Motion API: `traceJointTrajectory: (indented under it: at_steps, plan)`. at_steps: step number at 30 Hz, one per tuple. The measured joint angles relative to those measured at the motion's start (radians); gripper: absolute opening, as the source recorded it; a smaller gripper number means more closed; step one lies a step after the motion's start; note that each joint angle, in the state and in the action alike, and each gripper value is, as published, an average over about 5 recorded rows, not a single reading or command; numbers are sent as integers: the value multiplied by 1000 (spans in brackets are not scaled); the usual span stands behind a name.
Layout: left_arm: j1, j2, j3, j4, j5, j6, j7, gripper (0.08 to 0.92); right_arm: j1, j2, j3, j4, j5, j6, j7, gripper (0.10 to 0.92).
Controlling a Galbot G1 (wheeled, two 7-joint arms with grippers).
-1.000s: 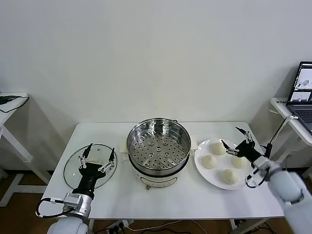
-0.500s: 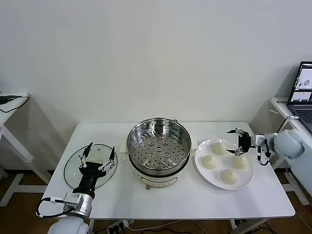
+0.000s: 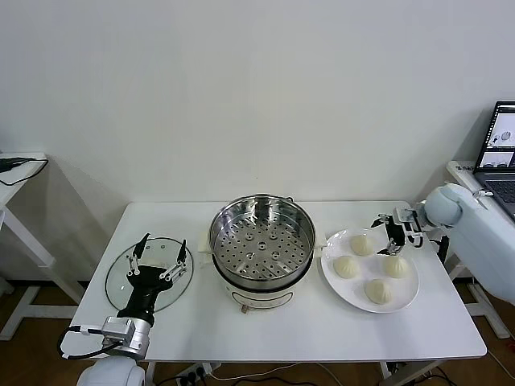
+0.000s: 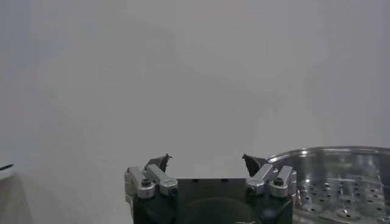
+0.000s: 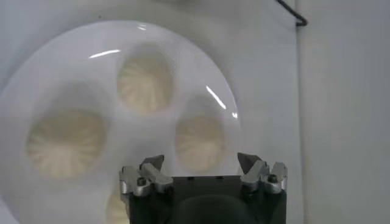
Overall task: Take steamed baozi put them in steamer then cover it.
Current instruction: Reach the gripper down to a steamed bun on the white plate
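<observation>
Four cream-white baozi lie on a white plate (image 3: 351, 293) to the right of the steamer (image 3: 261, 241): one at the back (image 3: 361, 244), one on the left (image 3: 346, 266), one on the right (image 3: 396, 264) and one at the front (image 3: 378, 290). My right gripper (image 3: 392, 233) is open and empty above the plate's back right part. In the right wrist view it (image 5: 201, 161) hovers over one baozi (image 5: 199, 141), with others (image 5: 145, 82) (image 5: 66, 143) nearby. The steamer stands open with its perforated tray bare. The glass cover (image 3: 121, 277) lies flat at the left. My left gripper (image 3: 157, 257) is open above it.
A laptop (image 3: 503, 153) sits on a side table at the far right, close to my right arm. Another side table (image 3: 16, 173) stands at the far left. The steamer's rim (image 4: 341, 173) shows beside my left gripper (image 4: 206, 161) in the left wrist view.
My right arm has swung from the table's front right corner round to the back right. Its gripper stays above the plate and now points down at the baozi. The left arm has barely moved.
</observation>
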Motion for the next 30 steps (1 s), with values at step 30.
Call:
traceJointTrajectory:
  at_steps: [30]
  plan:
    - [14,-11,-11,-20,6,-6,-10,823,36,196,-1,-228,-223,23,-23,823]
